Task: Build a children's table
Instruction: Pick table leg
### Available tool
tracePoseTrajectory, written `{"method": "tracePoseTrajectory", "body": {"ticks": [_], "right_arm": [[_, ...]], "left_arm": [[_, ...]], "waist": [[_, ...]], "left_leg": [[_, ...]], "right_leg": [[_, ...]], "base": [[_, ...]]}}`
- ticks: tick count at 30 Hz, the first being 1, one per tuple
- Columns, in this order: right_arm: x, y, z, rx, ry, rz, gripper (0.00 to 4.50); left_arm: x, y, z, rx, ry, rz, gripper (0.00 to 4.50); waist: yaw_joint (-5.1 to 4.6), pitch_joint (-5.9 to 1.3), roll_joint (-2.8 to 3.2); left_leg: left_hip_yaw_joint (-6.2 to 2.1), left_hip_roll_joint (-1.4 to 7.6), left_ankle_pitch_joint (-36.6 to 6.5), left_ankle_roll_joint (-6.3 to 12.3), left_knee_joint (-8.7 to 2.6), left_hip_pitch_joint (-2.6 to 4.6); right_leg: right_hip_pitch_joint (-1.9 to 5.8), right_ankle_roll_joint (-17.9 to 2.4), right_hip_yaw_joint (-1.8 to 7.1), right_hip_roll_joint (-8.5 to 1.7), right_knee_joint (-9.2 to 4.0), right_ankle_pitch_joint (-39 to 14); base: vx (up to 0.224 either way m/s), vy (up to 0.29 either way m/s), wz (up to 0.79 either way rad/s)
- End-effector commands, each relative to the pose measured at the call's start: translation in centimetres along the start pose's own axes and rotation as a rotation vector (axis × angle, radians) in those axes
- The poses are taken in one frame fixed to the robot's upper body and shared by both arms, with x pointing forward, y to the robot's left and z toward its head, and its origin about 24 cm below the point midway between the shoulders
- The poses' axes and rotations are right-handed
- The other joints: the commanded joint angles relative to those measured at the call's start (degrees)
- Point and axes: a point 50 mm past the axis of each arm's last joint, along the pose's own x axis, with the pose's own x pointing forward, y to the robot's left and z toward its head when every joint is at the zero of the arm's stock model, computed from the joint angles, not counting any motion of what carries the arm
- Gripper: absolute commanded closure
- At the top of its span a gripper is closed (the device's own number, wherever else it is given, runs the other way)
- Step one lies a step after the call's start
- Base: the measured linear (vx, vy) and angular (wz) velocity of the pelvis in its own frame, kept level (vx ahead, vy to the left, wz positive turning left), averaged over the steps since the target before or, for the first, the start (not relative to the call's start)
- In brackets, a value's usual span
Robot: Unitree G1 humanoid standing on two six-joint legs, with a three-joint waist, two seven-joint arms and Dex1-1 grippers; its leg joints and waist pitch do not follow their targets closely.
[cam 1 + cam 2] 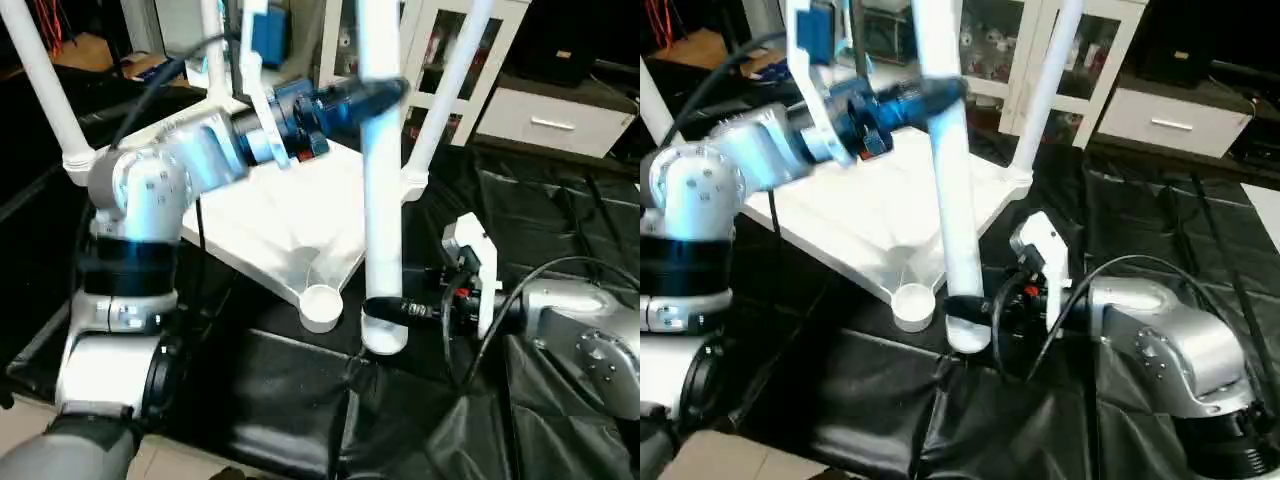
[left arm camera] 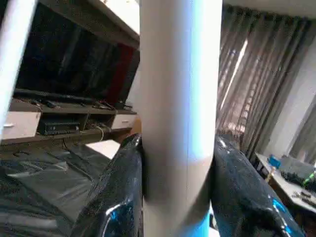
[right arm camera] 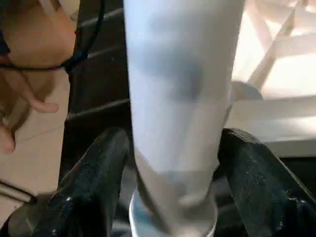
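Pincers sit at both ends of one loose white leg [image 1: 381,200], which stands upright. The left pincer [image 1: 383,94] clamps it high up, black fingers [image 2: 118,192] pressed on either side. The right pincer [image 1: 385,308] flanks the leg's foot; whether those fingers press it I cannot tell. Just beside that pincer, the upturned table top [image 1: 270,220] shows an empty corner socket [image 1: 320,300] on the black-covered surface [image 1: 560,220]. Beyond the left pincer, other legs [image 1: 45,80] stand fitted.
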Motion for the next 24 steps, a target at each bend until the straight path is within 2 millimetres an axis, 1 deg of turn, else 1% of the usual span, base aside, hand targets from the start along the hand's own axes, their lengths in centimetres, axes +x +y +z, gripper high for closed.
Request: {"method": "tracePoseTrajectory", "body": {"ticks": [1,2,3,4,5,6,7,10,15,16,19,24], "right_arm": [[-0.3,-0.5,0.7,-0.025,-0.028,-0.048,1.44],[-0.3,-0.5,0.7,-0.025,-0.028,-0.048,1.44],[-0.3,-0.7,0.8,-0.025,-0.038,-0.059,1.44],[-0.3,-0.7,0.8,-0.026,-0.032,-0.055,1.44],[-0.3,-0.6,0.7,-0.026,-0.026,-0.048,1.44],[-0.3,-0.6,0.6,-0.026,-0.021,-0.044,1.44],[-0.3,-0.5,0.5,-0.027,-0.01,-0.035,1.44],[-0.3,-0.3,0.1,-0.022,0.01,-0.019,1.44],[-0.3,0.1,-0.6,-0.015,0.044,0.011,1.44],[-0.3,0.1,-0.7,-0.012,0.046,0.014,1.44],[-0.2,0.2,-0.8,-0.014,0.051,0.016,1.44],[-0.4,0.2,-0.9,-0.016,0.055,0.014,1.44]], "left_arm": [[0.5,-0.8,-0.6,0.022,0.035,-0.015,2.91],[0.5,-0.8,-0.6,0.022,0.035,-0.015,2.91],[0.8,-1.4,-1.3,0.03,0.054,-0.014,2.91],[1.0,-1.8,-1.4,0.029,0.054,-0.022,2.91],[1.2,-2.1,-1.4,0.029,0.053,-0.03,2.91],[1.3,-2.2,-1.3,0.03,0.051,-0.033,2.91],[1.6,-2.5,-1.2,0.033,0.046,-0.037,2.91],[1.8,-2.8,-0.8,0.037,0.035,-0.034,2.91],[1.8,-3.2,-0.5,0.04,0.017,-0.039,2.91],[1.8,-3.3,-0.5,0.041,0.014,-0.037,2.91],[1.7,-3.3,-0.5,0.042,0.015,-0.033,2.91],[1.4,-3.2,-0.6,0.039,0.023,-0.023,2.91]], "waist": [[-0.03,-3.83,0.48],[-0.1,-3.8,0.46],[-0.08,-3.87,0.49],[-0.14,-3.84,0.44],[-0.07,-3.89,0.54],[-0.12,-3.91,0.52],[-0.16,-3.89,0.32],[-0.15,-3.97,0.24],[-0.14,-3.98,0.36],[-0.1,-3.91,0.47],[-0.15,-3.89,0.36],[-0.27,-3.79,0.4]], "left_leg": [[-1.52,2.94,-11.4,-2.07,-4.63,1.05],[-1.47,2.86,-11.6,-2.17,-4.64,1.02],[-1.49,2.86,-11.8,-2.31,-4.6,1.12],[-1.58,2.9,-11.5,-2.38,-4.7,0.89],[-1.53,2.9,-11.5,-2.4,-4.62,1.08],[-1.51,2.87,-11.2,-2.24,-4.59,1.06],[-1.5,2.85,-10.8,-2.02,-4.6,0.93],[-1.44,2.7,-9.6,-1.31,-4.44,0.77],[-1.52,2.73,-9.4,-1.07,-4.43,0.76],[-1.49,2.7,-9.6,-1.05,-4.45,0.8],[-1.48,2.68,-10.1,-1.05,-4.46,0.79],[-1.61,2.67,-11.6,-1.58,-4.56,0.84]], "right_leg": [[2.63,-12.3,1.62,-3.18,-3.96,-16.3],[2.55,-12.0,1.63,-3.07,-4.05,-16.8],[2.51,-11.6,1.65,-3.02,-4.01,-16.9],[2.67,-11.3,1.62,-3.07,-4.05,-16.9],[2.52,-11.3,1.62,-3.03,-4.06,-16.8],[2.51,-11.3,1.63,-2.95,-4.01,-16.0],[2.61,-11.3,1.62,-2.92,-3.97,-15.6],[2.72,-11.4,1.65,-2.87,-3.9,-14.6],[2.71,-11.4,1.61,-2.83,-3.9,-14.5],[2.65,-11.4,1.62,-2.84,-4.0,-14.8],[2.62,-11.2,1.61,-2.8,-4.11,-15.6],[2.46,-9.8,1.59,-2.81,-4.47,-18.7]], "base": [[0.0,0.0,0.0],[0.0,0.0,0.0],[0.0,0.0,0.0],[0.0,0.0,0.0],[0.0,0.0,0.0],[0.0,0.0,0.0],[0.0,0.0,0.0],[0.0,0.0,0.0],[0.0,0.0,0.0],[0.0,0.0,0.0],[0.0,0.0,0.0],[0.0,0.0,0.0]]}}
